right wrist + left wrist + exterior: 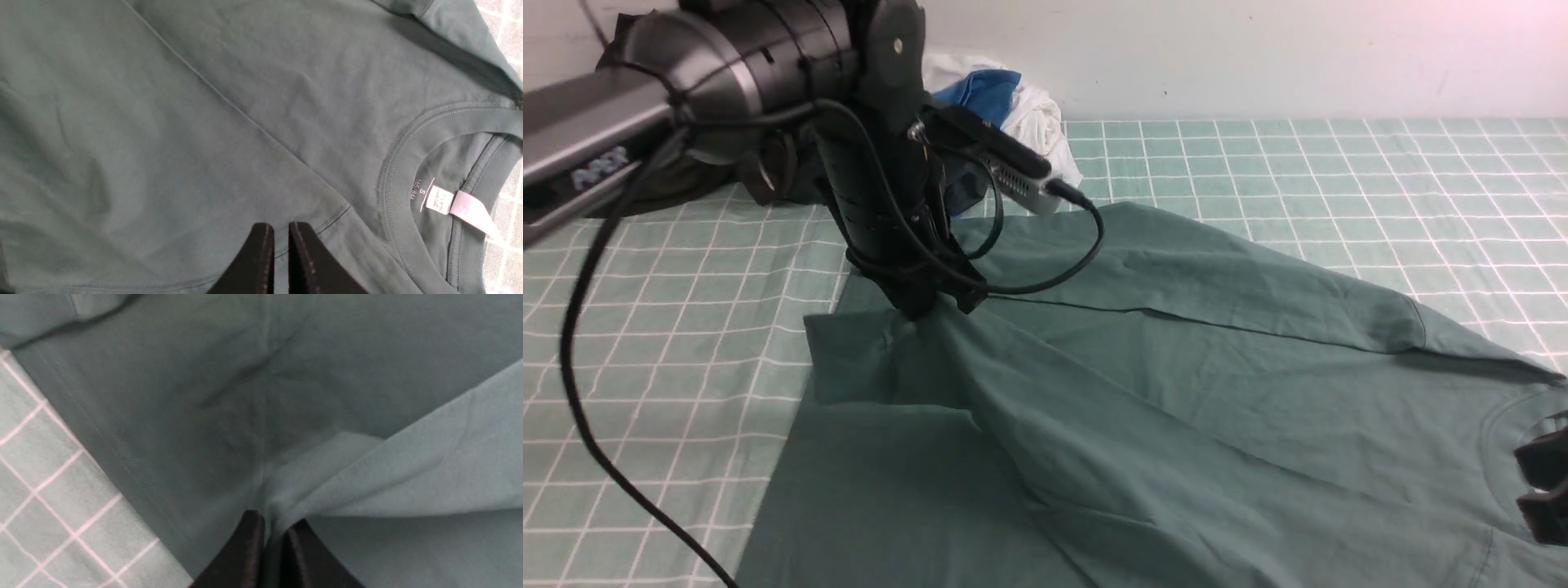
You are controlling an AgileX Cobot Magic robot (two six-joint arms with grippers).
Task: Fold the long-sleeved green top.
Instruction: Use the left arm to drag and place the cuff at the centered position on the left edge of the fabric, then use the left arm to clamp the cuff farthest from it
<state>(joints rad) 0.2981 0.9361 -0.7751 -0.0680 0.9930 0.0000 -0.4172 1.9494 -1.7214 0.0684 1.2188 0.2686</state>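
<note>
The kind of room is hard to tell. A checked cloth (1339,196) covers the surface, a pale wall (1258,57) stands behind it, and clothes (1037,122) lie heaped near that wall, homelike touches beside a robot arm (874,147) trailing cables.

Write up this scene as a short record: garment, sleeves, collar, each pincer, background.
garment: green long-sleeved top, spread on a checked cloth, partly folded
far sleeve: laid back across the body
near sleeve: drawn diagonally over the body, cuff end at the left pincer
collar: neckline with a white label inside
left pincer: closed on the top's fabric
right pincer: above the top near the neckline, tips slightly apart, holding nothing
background: dark, white and blue fabric heaped behind the left arm
</note>
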